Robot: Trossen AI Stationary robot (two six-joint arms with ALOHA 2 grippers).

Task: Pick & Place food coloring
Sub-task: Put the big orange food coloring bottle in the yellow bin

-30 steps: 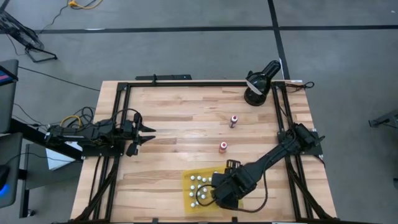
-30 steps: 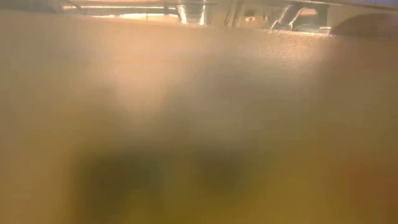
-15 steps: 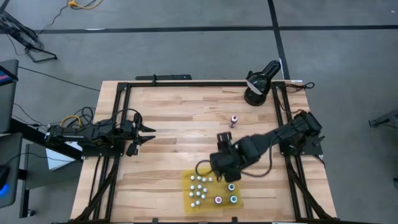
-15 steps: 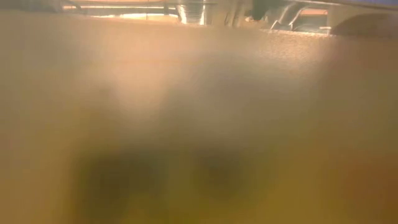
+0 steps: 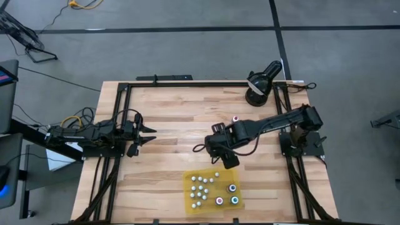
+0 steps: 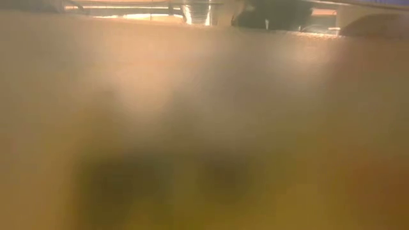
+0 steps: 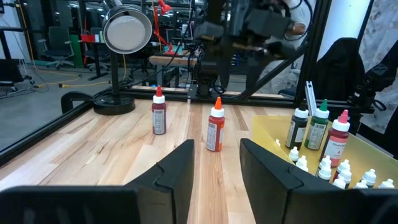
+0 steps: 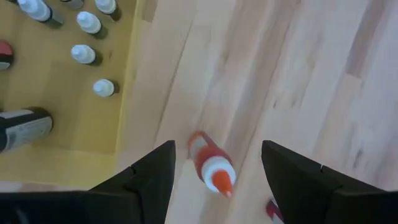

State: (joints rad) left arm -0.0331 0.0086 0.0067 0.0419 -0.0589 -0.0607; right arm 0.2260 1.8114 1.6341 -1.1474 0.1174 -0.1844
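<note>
The right gripper (image 5: 224,153) hangs well above the middle of the wooden table (image 5: 175,106), fingers part open, above an upright orange bottle (image 8: 210,165). Small white-capped bottles (image 5: 199,187) stand on the flat yellow tray (image 5: 189,204). The left gripper (image 5: 147,135) waits at the left edge, fingers apart, holding nothing.

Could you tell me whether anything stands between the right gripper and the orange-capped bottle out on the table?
Nothing visible does. The right gripper hangs open above the orange-capped bottle, which stands alone on bare wood beside the yellow tray.
</note>
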